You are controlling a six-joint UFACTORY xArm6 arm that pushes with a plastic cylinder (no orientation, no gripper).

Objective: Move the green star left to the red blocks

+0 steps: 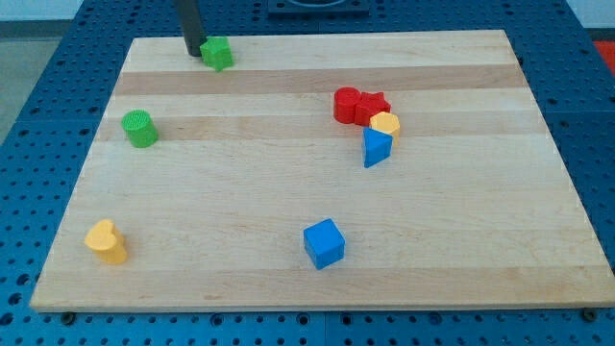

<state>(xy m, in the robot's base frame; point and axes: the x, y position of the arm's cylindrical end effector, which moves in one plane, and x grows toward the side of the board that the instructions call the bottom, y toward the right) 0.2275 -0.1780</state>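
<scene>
The green star (218, 53) lies near the board's top edge, at the upper left. My tip (193, 52) rests on the board just left of it, touching or nearly touching its left side. The two red blocks (359, 105) sit together right of the board's centre, far to the right and below the star: a red round block (346, 104) and a red star (373, 104) side by side.
A yellow block (385, 124) and a blue triangular block (377, 147) touch the red pair at its lower right. A green cylinder (140, 128) stands at the left, a yellow block (107, 241) at the lower left, a blue cube (324, 243) at the bottom centre. The wooden board (288, 269) lies on a blue pegboard.
</scene>
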